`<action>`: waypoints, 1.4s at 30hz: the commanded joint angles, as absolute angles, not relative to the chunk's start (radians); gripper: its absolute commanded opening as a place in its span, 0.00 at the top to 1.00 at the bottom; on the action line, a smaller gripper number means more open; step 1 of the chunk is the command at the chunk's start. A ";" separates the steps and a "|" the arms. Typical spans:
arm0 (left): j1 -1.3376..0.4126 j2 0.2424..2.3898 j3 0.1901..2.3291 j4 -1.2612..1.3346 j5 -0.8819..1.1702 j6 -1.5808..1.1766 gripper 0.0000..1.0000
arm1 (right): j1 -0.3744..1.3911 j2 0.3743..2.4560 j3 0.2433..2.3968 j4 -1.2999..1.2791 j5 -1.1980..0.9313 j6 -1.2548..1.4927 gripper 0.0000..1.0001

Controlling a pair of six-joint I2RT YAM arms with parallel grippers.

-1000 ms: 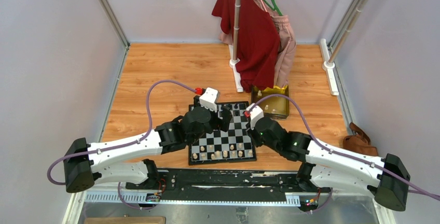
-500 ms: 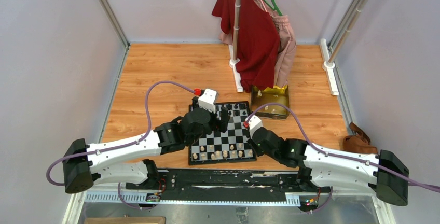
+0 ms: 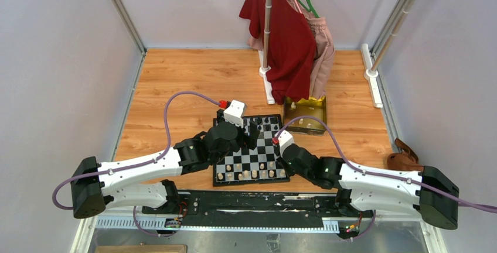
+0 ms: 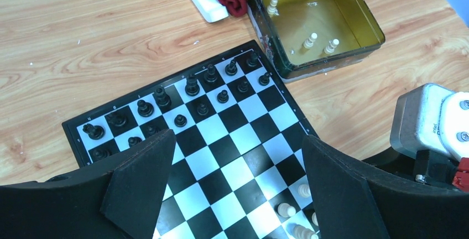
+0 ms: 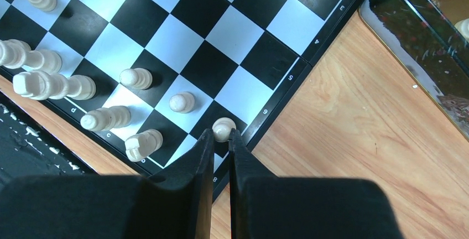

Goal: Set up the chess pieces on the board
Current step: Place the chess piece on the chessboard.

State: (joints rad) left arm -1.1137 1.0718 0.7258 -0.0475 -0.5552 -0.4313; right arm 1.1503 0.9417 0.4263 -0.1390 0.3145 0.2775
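The right gripper point(image 5: 222, 134) pinches a cream pawn point(image 5: 224, 126) on an edge square of the board point(image 5: 182, 40), so its jaws likely need to release and lift clear; the left gripper point(image 4: 238, 146) hangs with jaws spread.

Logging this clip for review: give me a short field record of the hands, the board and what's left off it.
left hand: open, empty, above the board
right hand: closed on a pale pawn at the board's right edge
black pieces: standing on the far rows
pale pieces on board: near rows, partly filled
tin: three pale pieces inside
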 commanded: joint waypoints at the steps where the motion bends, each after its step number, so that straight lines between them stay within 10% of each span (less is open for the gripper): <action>1: -1.109 1.072 0.718 -0.023 -0.589 -0.440 0.10 | 1.165 0.960 0.413 -0.096 0.308 0.291 0.99; 42: -1.108 1.081 0.710 -0.014 -0.591 -0.437 0.10 | 1.169 1.016 0.444 -0.143 0.296 0.340 0.95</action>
